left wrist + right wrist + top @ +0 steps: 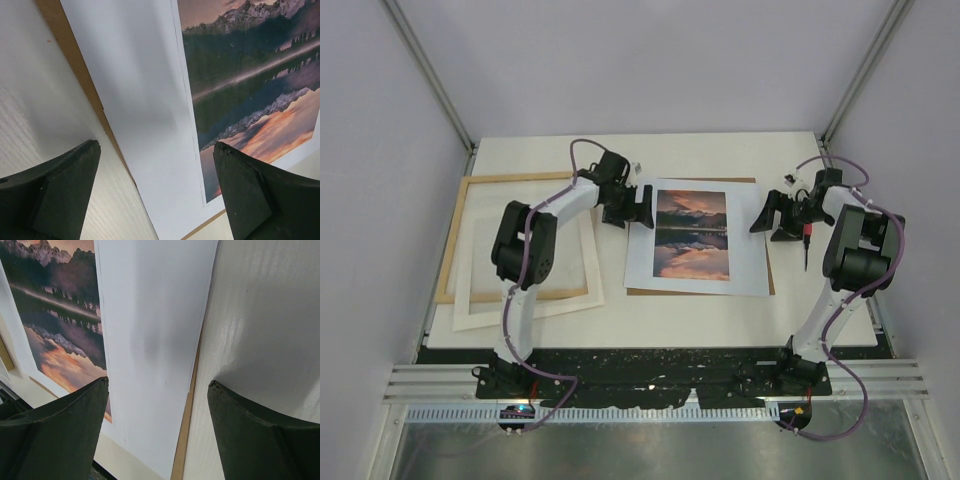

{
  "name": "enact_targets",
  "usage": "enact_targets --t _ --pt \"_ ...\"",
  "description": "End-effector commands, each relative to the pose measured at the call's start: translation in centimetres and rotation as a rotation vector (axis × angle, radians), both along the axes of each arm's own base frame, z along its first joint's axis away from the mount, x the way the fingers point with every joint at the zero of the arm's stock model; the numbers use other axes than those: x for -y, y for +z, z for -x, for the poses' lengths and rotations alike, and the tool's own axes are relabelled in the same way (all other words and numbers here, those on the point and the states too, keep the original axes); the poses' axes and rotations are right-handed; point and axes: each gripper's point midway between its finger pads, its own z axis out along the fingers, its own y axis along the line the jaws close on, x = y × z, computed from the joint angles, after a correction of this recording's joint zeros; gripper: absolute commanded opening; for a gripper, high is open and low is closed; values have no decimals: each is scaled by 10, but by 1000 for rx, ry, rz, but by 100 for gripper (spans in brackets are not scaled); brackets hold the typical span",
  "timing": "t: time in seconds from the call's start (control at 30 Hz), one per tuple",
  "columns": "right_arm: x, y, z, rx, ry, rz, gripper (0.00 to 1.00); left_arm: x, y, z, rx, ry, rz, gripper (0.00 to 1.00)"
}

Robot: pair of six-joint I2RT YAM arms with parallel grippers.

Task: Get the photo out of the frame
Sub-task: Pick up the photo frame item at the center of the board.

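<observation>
Here, photo [692, 236] on backing board [75, 65], frame [454, 240] apart

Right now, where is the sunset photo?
Seen from above, the photo lies mid-table on the backing board, between the left gripper and right gripper, right of the frame.

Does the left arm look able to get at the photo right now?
Probably yes: the left gripper hangs open over the photo at its left border, with nothing lying between them.
</observation>
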Motion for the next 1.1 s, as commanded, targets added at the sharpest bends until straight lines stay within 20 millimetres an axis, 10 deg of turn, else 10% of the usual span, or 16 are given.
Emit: enact_targets --t 0.0,0.57,1.07 --pt "6 -7 -8 -7 -5 17 85 14 2 -8 8 15 40 100" --pt "-40 5 6 -72 125 -346 81 67 37 5 -55 -77 416 100" --pt "-56 111 5 182 200 -802 77 76 50 20 -86 -113 546 100"
